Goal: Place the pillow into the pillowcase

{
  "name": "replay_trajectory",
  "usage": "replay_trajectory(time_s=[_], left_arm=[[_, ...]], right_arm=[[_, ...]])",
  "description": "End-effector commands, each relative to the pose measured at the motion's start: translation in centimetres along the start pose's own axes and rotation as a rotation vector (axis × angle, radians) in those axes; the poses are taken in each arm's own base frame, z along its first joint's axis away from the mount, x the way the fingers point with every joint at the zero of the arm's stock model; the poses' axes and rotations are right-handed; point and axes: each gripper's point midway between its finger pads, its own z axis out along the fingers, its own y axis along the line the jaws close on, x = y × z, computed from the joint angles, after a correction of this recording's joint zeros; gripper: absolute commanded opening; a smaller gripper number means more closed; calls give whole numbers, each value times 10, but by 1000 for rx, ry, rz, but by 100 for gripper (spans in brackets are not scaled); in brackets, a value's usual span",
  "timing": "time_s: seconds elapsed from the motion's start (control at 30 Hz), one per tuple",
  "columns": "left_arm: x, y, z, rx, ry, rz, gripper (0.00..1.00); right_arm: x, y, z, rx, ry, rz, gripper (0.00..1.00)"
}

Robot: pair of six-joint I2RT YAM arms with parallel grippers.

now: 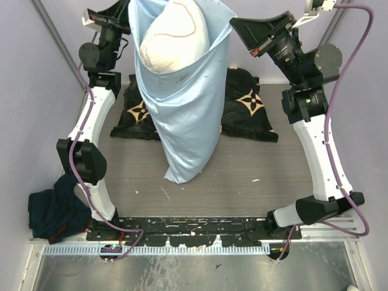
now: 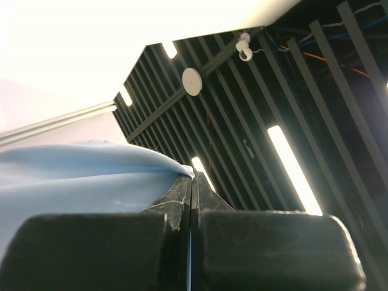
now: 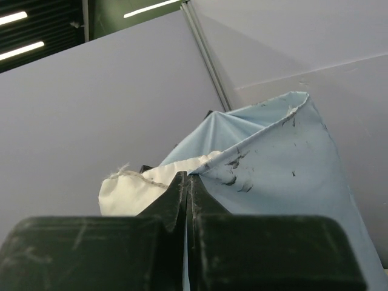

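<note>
black flowered cloth point(image 1: 248, 103) on table point(image 1: 254, 176); dark rag point(image 1: 54, 212) at left

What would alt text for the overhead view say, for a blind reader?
The left tool and right tool hold a light blue pillowcase up by its mouth, a cream pillow showing in the opening. Behind it, a black cloth with tan flower motifs lies on the table.

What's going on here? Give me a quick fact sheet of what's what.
pillowcase: light blue, held up by its open end, lower end down near the table
pillow: cream, showing in the open mouth
left tool: shut on pillowcase edge
right tool: shut on pillowcase edge
behind: black cloth with tan flowers
</note>
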Motion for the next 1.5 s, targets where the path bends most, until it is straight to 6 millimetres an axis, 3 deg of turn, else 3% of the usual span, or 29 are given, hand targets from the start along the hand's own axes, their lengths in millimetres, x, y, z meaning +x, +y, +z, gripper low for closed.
replay_trajectory(time_s=[0.0,0.2,0.33,0.47,0.67,0.73,0.83,0.97,1.07,1.27,1.33,1.47], left_arm=[[33,-96,7,201,86,-251,0],[78,-177,10,320,168,-198,0],[82,-188,6,338,174,-180,0],[61,-161,3,300,129,-194,0],[17,-81,-7,180,35,-222,0],[3,-63,-14,168,-8,-235,0],[-10,-45,-22,153,-44,-246,0],[-14,-35,-24,147,-39,-246,0],[-9,-45,-19,166,-31,-257,0],[29,-123,10,287,55,-230,0],[40,-145,15,323,77,-217,0],[42,-164,18,360,64,-198,0]], right_arm=[[-19,12,-4,-30,-92,-51,0],[33,-45,0,49,-16,58,1],[43,-59,4,66,-2,70,1],[20,-35,10,17,-26,35,1],[-45,46,-2,-111,-130,-94,0],[-62,67,-9,-138,-168,-136,0],[-83,92,-18,-161,-221,-184,0],[-94,107,-27,-172,-257,-218,0],[-85,90,-23,-133,-235,-216,0],[-35,20,-7,-20,-144,-121,0],[-24,6,-4,-7,-129,-93,0],[-9,-13,4,0,-105,-39,0]])
